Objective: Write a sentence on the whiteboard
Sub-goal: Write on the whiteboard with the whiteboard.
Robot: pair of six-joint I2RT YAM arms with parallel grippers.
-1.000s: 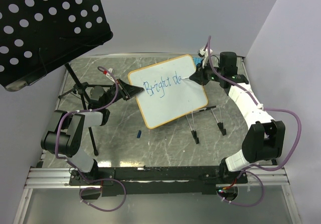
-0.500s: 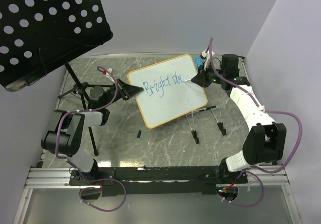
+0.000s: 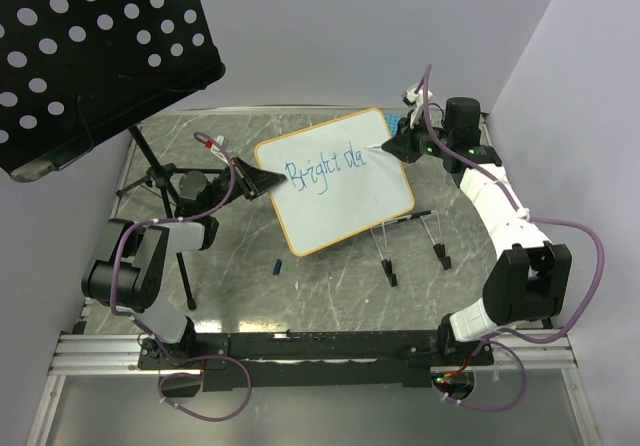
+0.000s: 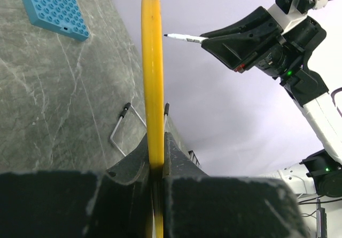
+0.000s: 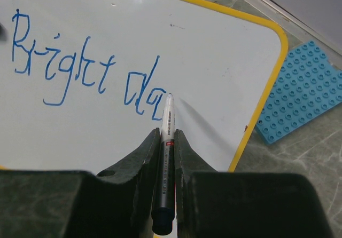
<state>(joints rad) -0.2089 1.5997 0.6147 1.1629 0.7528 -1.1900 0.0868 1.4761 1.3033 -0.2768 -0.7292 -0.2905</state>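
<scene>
Marble tabletop [image 3: 330,286]; marker [image 5: 169,112] tight in right claw [image 5: 166,135], now off whiteboard [image 3: 340,206] in left claw [image 4: 156,144].

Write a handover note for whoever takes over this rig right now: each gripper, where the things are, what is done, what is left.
Left gripper: shut on the yellow rim of the whiteboard, at its left edge.
Right gripper: shut on the marker, tip by the last letter, seemingly just off the board.
Done: the sentence reads "Bright da" in blue so far.
Left: finish that word, then the rest of the sentence.
</scene>
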